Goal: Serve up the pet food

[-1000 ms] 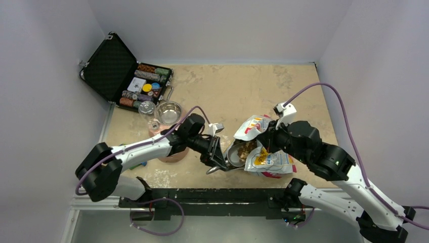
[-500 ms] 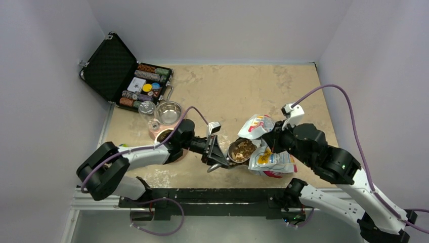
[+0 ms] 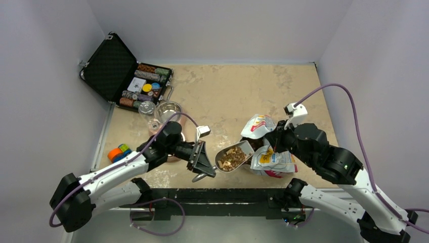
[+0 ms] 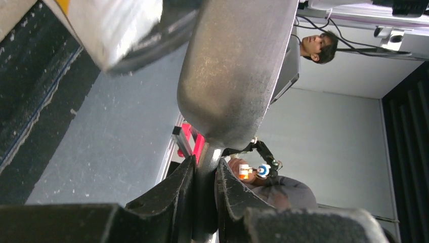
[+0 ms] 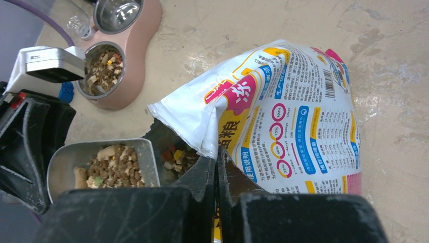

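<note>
My left gripper [image 3: 205,164] is shut on the handle of a metal scoop [image 3: 233,156] that holds brown and tan pet food [image 3: 230,159], just left of the bag's mouth. In the left wrist view the jaws [image 4: 206,172] clamp the handle below the scoop's underside [image 4: 232,71]. My right gripper [image 3: 273,143] is shut on the torn edge of the white printed bag [image 3: 267,158], holding it open. In the right wrist view the gripper [image 5: 216,167] pinches the bag [image 5: 293,116]. More pet food [image 5: 174,157] shows inside the bag, and the loaded scoop [image 5: 114,164] is at lower left.
A pink double feeder [image 5: 132,76] stands left of the bag, its near bowl [image 5: 103,68] holding kibble and its far steel bowl [image 5: 117,12] empty. An open black case of coloured chips [image 3: 136,83] is at the back left. Toy blocks [image 3: 119,152] lie at the left edge.
My left arm has drawn the scoop out of the bag and to the left, loaded with kibble. My right gripper has kept its hold on the bag's edge.
</note>
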Motion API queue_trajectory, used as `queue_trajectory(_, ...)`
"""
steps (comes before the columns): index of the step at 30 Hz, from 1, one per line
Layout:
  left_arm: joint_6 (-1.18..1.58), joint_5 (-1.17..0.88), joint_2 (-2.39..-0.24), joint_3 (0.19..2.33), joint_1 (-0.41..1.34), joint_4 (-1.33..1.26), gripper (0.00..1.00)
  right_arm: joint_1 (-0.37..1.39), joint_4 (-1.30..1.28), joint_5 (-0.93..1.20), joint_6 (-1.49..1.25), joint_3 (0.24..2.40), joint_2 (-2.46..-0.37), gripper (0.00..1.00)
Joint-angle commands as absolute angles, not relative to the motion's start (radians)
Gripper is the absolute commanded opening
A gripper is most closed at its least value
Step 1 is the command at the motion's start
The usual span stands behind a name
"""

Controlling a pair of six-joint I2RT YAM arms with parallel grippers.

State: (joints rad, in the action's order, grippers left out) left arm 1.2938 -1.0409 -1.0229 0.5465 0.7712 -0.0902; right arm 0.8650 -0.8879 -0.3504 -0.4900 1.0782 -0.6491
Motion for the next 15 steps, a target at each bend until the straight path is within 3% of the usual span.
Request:
queue_trajectory(1, 1.226, -1.066, -0.9, 0.549, 0.762, 0.089, 0.0, 0.863, -0.872, -0.398, -0.501, 1.132, -0.63, 0.0)
queue_trajectory(8, 1.28, -1.065, -0.725, 0.569, 0.715, 0.216, 0.0, 0.864, -0.874, -0.393, -0.512, 1.124, -0.625, 0.0)
queue_trajectory(15, 1.367, -1.041, -0.736, 0.669, 0.701, 0.203, 0.0, 0.864, -0.886, -0.394, -0.513, 1.135, -0.622, 0.0)
